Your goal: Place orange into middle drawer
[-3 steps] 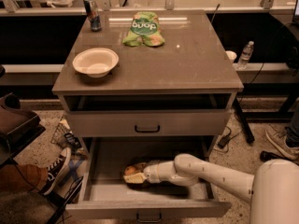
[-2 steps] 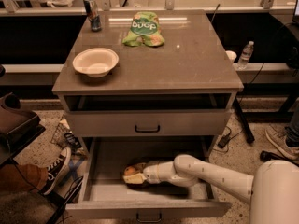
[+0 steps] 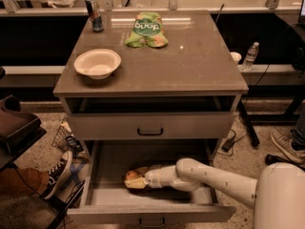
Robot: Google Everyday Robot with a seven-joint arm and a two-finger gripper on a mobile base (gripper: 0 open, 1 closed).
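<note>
The middle drawer [image 3: 151, 213] is pulled open at the bottom of the cabinet, a wide grey-beige box. My white arm reaches into it from the lower right. My gripper [image 3: 134, 180] rests low inside the drawer, left of centre, with the orange [image 3: 131, 175] between its fingers, close to the drawer floor. Only the top of the orange shows.
On the cabinet top [image 3: 200, 66] stand a white bowl [image 3: 97, 63], a green snack bag [image 3: 147, 30] and a dark can [image 3: 94, 13]. The shallower drawer [image 3: 150, 126] above is shut. A person's shoe [image 3: 59, 173] lies left of the cabinet; a bottle [image 3: 250, 56] stands at the right.
</note>
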